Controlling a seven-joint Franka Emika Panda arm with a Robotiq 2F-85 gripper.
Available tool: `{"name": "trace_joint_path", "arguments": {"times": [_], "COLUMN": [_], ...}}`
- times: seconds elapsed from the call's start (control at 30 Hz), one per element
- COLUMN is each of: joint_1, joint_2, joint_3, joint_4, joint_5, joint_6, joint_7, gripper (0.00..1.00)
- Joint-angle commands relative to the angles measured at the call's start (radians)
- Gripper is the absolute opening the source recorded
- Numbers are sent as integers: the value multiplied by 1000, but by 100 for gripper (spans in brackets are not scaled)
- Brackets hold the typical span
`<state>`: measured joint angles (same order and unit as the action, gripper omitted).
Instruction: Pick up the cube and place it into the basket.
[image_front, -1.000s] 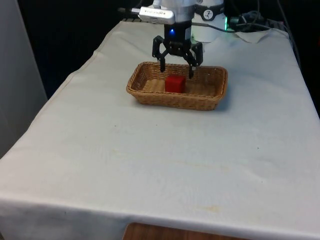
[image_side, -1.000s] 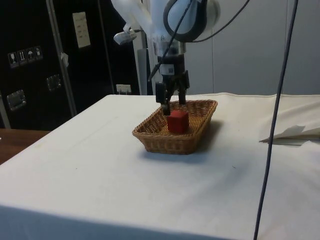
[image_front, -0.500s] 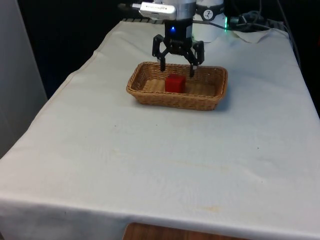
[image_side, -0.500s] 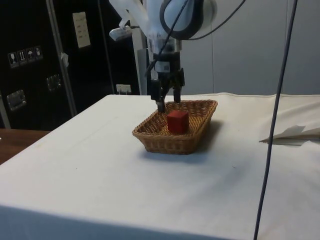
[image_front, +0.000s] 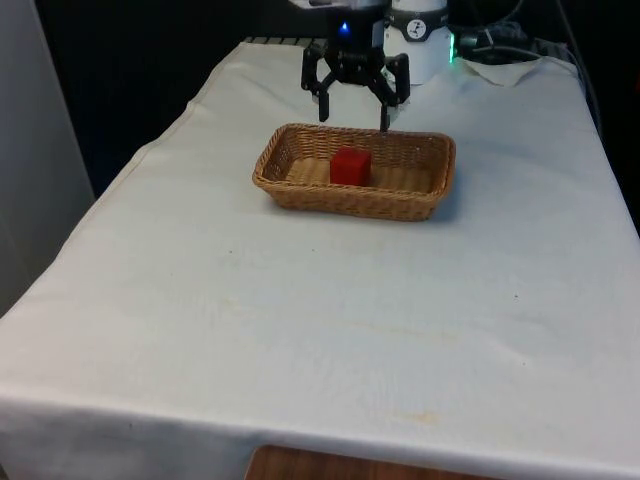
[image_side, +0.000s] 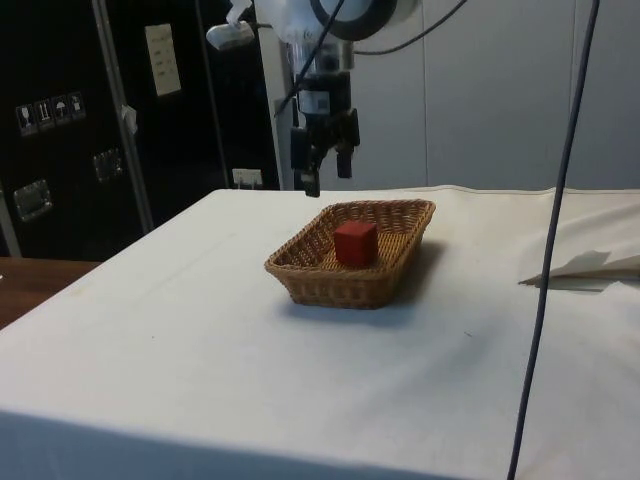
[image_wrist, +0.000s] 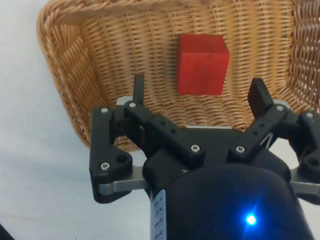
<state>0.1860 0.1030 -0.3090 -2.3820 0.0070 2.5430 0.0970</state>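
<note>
While the gripper (image_front: 354, 112) hangs spread wide and empty above the basket (image_front: 437, 178), the cube (image_front: 350, 166) sits inside.
Cube: red, matte, sharp-edged, resting flat on the wicker floor near the basket's middle in the front view, clear of the walls and well apart from both fingers (image_wrist: 258, 96).

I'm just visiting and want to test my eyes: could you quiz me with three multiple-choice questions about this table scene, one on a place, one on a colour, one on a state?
1. Where is the cube?
A. on the cloth
B. in the wicker basket
C. in the hand

2. What colour is the cube?
A. red
B. blue
C. green

3. How is the hand?
A. shut on the cube
B. open, above the basket
C. resting on the cloth

Answers: B, the cube sits inside the wicker basket; A, it is red; B, the hand hangs empty, fingers apart.
</note>
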Motion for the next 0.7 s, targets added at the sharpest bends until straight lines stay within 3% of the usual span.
{"name": "trace_joint_path", "arguments": {"times": [0.0, 0.03, 0.07, 0.3, 0.67], "joint_1": [2, 0, 1, 1, 1], "joint_2": [-8, -6, -14, -40, -50], "joint_3": [-4, 0, -4, -3, 0], "joint_4": [5, 1, 7, 26, 42], "joint_5": [-20, -3, -24, -35, -31], "joint_6": [-18, -7, -24, -70, -89], "joint_7": [13, 0, 13, 14, 2], "gripper": [100, 100, 100, 100, 100]}}
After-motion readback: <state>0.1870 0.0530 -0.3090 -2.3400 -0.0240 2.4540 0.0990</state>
